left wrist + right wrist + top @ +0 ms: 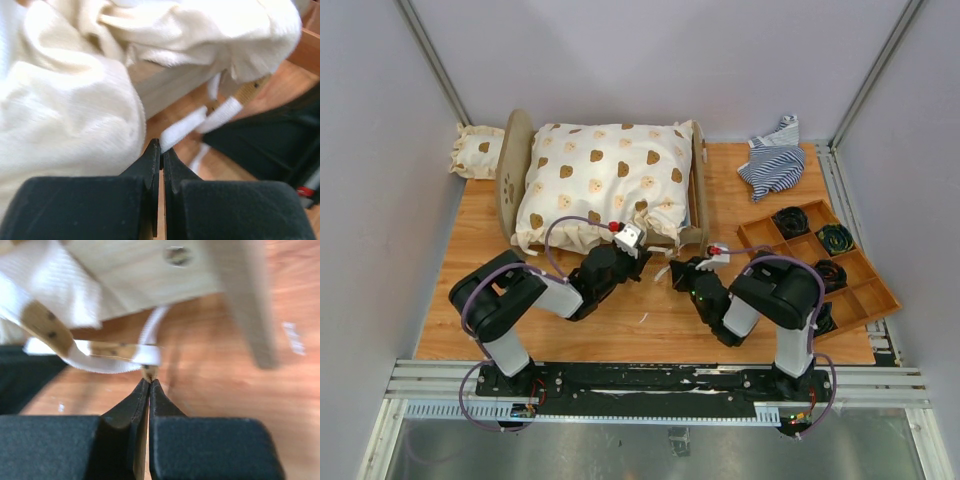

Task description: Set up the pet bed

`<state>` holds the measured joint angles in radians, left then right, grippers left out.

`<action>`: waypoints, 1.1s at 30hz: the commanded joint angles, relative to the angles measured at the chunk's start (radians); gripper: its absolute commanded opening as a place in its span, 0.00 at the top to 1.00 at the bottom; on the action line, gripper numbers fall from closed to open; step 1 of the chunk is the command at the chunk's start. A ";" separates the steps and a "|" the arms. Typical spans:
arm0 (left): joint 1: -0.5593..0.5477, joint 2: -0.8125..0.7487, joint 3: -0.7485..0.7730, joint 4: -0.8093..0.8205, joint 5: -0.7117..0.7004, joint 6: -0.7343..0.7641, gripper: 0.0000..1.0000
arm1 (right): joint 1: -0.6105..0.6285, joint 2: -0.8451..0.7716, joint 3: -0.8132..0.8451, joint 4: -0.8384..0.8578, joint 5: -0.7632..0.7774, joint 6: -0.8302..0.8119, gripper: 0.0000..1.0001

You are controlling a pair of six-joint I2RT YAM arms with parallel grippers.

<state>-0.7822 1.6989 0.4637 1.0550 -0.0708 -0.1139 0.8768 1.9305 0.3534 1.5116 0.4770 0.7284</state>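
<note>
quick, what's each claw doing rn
left claw: closed, white tie at its tips, hold cannot be told
right claw: closed, printed tie at its tips, hold cannot be told

Left arm [505, 295], black and grey: elbow folded outward, forearm reached forward and inward. Left tool [160, 146], black, two-fingered: tips pressed together.
Right arm [780, 290], same build: mirrored fold, forearm angled inward. Right tool [149, 383]: tips met. The tools sat near each other, not touching.
</note>
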 commanded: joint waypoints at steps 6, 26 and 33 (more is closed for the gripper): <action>0.006 -0.130 0.077 -0.313 -0.300 -0.045 1.00 | -0.153 -0.310 -0.213 -0.232 0.114 -0.106 1.00; 0.170 -0.201 -0.058 -0.683 -0.254 -0.557 1.00 | -0.317 -0.697 -0.098 -0.568 -0.051 -0.352 1.00; 0.176 -0.201 -0.062 -0.662 -0.221 -0.577 1.00 | -0.296 -0.816 -0.087 -0.629 -0.258 -0.339 1.00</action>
<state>-0.6182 1.4811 0.4168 0.4461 -0.2787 -0.6647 0.5797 1.1618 0.2348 0.9016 0.3065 0.4149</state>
